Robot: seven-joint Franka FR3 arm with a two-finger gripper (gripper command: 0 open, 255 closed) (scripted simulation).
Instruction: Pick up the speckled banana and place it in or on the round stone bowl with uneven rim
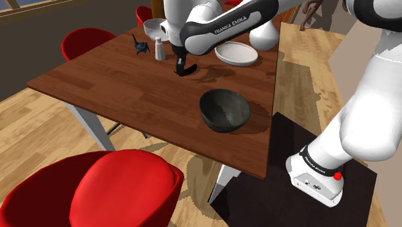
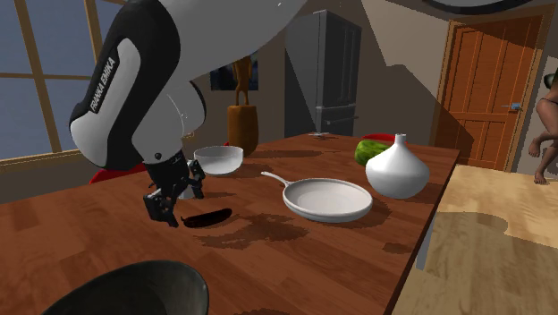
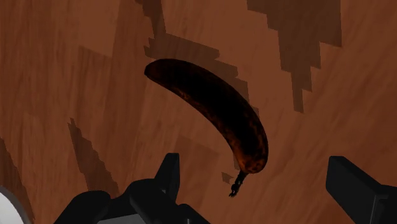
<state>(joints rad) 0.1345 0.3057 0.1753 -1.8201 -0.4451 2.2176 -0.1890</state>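
Upper centre of the shoulder view: dark speckled banana (image 3: 210, 118) lies flat on the wooden table (image 1: 116, 71). Gripper (image 3: 254, 177) hovers close over it, fingers wide apart, empty. Bowl (image 1: 224, 109) sits lower right. Banana is likely light, soft, bruisable; take its thick middle, gently.

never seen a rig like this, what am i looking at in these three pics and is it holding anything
It is a white robot arm on a stand, ending in a black two-finger gripper. One picture looks down from beside the stand, one sits low over the wooden table, and one comes from a camera on the hand. On the table lie a dark banana, a dark round bowl, a white pan, a white vase and a small white bowl. Nothing is held: the fingers stand open either side of the banana's stem end, not touching it.
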